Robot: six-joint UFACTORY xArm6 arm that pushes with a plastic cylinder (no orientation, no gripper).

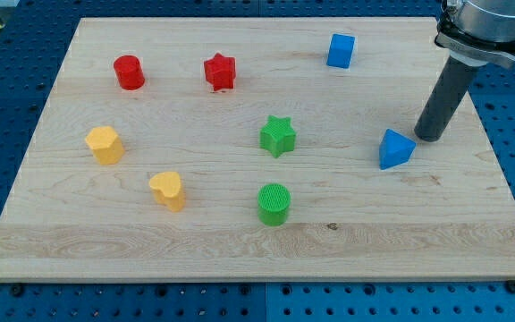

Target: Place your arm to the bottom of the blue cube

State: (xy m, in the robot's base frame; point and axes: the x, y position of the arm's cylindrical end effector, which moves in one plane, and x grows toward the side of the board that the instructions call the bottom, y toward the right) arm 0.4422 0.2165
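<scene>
My tip (428,137) rests on the surface (195,241) near its right edge, at the lower end of a dark upright rod. This end effector is a plain rod with nothing to part or close, and it holds nothing. At about 8 o'clock from my tip, just beside it, sits a blue triangular block (395,149); whether they touch I cannot tell. The blue cube (340,51) lies well apart at about 10 o'clock from my tip, near the view's top edge, so my tip is to the cube's lower right.

Farther out toward 9 o'clock stands a green star (277,136), with a green cylinder (274,204) at 6 o'clock from it. A red star (220,72) and a red cylinder (129,72) sit side by side near the top left. Two yellow blocks lie at the left: one (105,145) higher, a heart-like one (167,190) lower.

The surface is a pale wooden board lying on a blue perforated bench (7,107).
</scene>
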